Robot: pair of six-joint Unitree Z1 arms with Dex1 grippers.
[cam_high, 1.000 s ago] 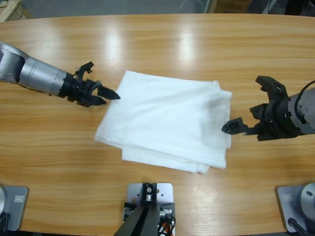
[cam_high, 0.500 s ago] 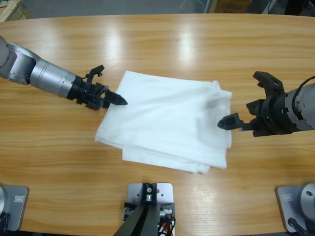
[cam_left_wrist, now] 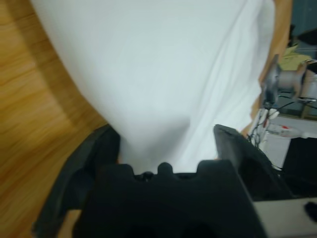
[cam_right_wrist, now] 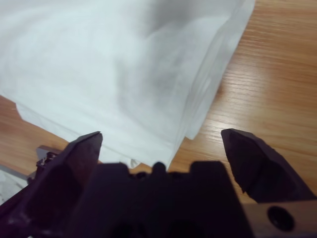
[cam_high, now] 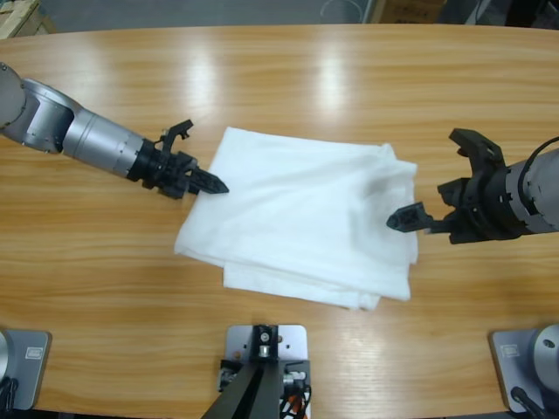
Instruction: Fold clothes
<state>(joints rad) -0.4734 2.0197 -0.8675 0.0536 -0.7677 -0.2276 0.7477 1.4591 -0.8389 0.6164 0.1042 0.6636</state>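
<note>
While the folded white cloth [cam_high: 301, 223] lies flat, its upper-left edge is pinched by the left gripper's [cam_high: 203, 181] closed jaws, and the right gripper's [cam_high: 441, 188] parted jaws are by its right edge.

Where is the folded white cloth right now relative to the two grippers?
In the high view the white cloth lies mid-table, between the left gripper at its upper-left edge and the open right gripper by its right edge.
</note>
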